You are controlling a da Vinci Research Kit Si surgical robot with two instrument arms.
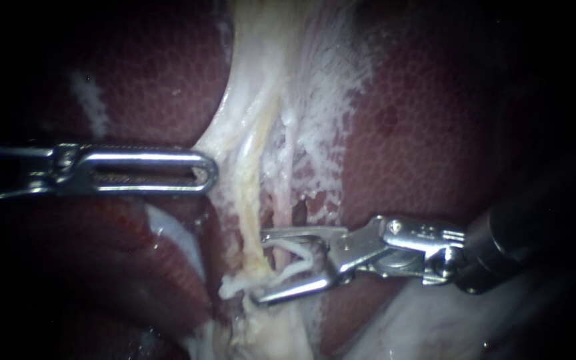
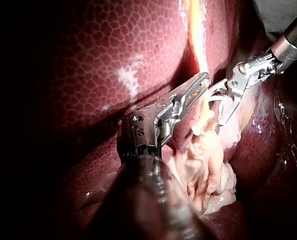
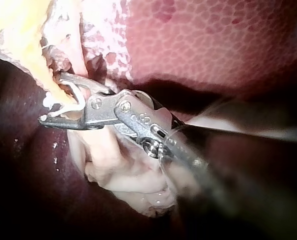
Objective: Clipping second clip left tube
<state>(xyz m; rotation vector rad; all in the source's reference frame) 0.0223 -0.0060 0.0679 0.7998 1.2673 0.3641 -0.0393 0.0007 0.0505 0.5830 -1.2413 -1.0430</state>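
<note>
**White clip held open around the left tube**

The left tube (image 1: 255, 217) is a yellowish, waxy-looking cord. It runs down through ragged pale tissue (image 1: 235, 133) and reaches the gap between the jaw tips of the right instrument (image 1: 261, 267). Those jaws are two flat, bright metal bars spread in a wide V. Between them they carry a white clip (image 1: 305, 255), a thin, smooth bent strip. Its bend sits deep in the V, and each leg ends against one jaw near the tip. The tube lies at the mouth of the clip, between the two legs. Just beyond the tip of one jaw, a small white piece (image 1: 229, 288) of the same smooth look sits against the tube's frayed end.

In the right wrist view the clip shows as a slim white arc between the jaws, with lumpy yellow and pink tissue just ahead of the tips.

The left instrument (image 1: 208, 177) has long, polished, slotted jaws with rounded ends. They lie together, clamped on the edge of the pale tissue, which is drawn to a point at their tip. In the left wrist view their inner faces look ridged, and they sit just beside the yellow cord, with the clip-bearing jaws on its other side.

Around all this lies the liver (image 1: 421, 153), dark red, wet and glossy, patterned with a fine net of small cells.
</note>
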